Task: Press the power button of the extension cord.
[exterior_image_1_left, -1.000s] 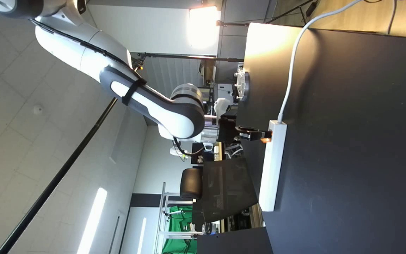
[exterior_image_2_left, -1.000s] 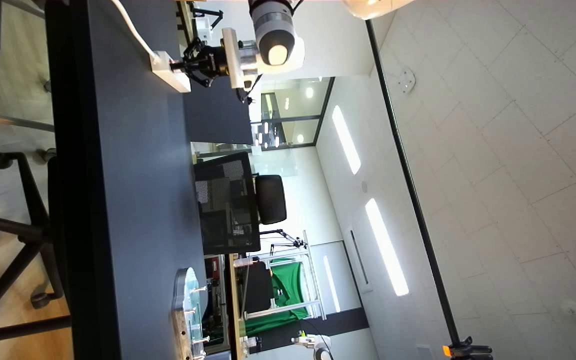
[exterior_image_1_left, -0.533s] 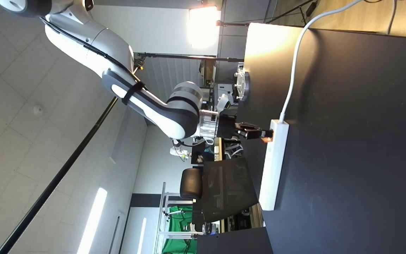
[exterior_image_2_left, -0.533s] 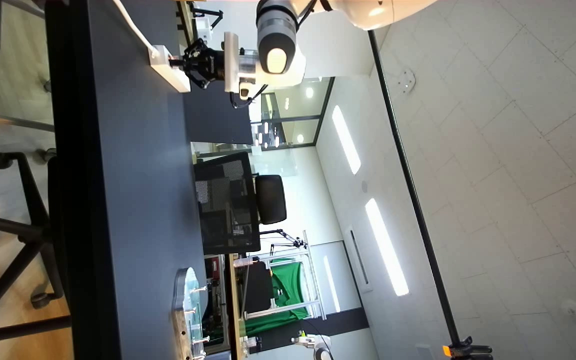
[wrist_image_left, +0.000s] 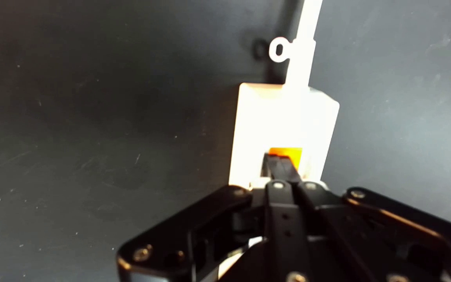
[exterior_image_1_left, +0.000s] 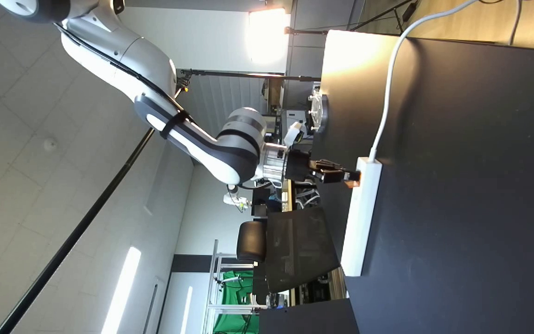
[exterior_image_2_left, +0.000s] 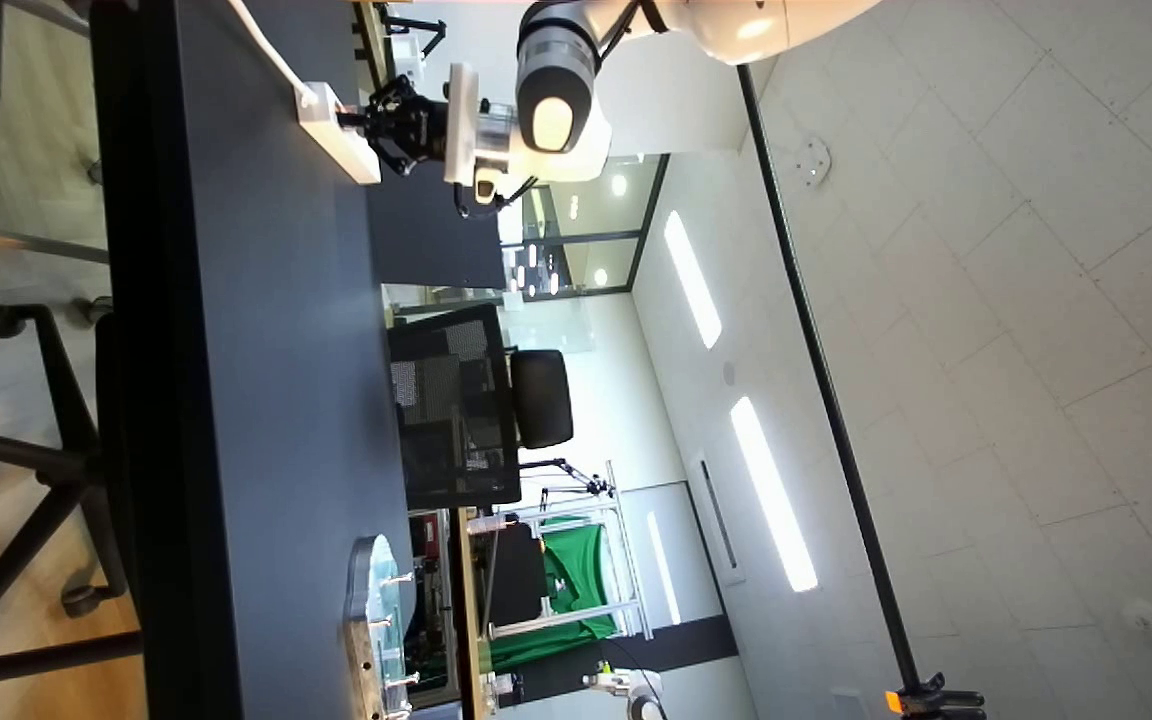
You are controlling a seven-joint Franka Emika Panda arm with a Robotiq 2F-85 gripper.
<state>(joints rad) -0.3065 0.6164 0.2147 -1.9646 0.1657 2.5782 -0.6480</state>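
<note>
The extension cord is a long white power strip lying on the dark table, also seen in an exterior view and the wrist view. A white cable leaves the end closest to the gripper. The power button is a small orange switch near that end, and it shows as an orange patch in an exterior view. My gripper is shut and empty. Its fingertips are down at the button and seem to touch it. They hide part of it, so I cannot tell its switch position.
The white cable arcs over the table to its edge. A round clear-topped piece with pegs stands farther along the table. A black mesh chair stands at the table's side.
The wrist has tilted and the arm has shifted, with the fingertips staying at the button. The strip's cable end has slid slightly along with them. Most of this happened before the last half second.
</note>
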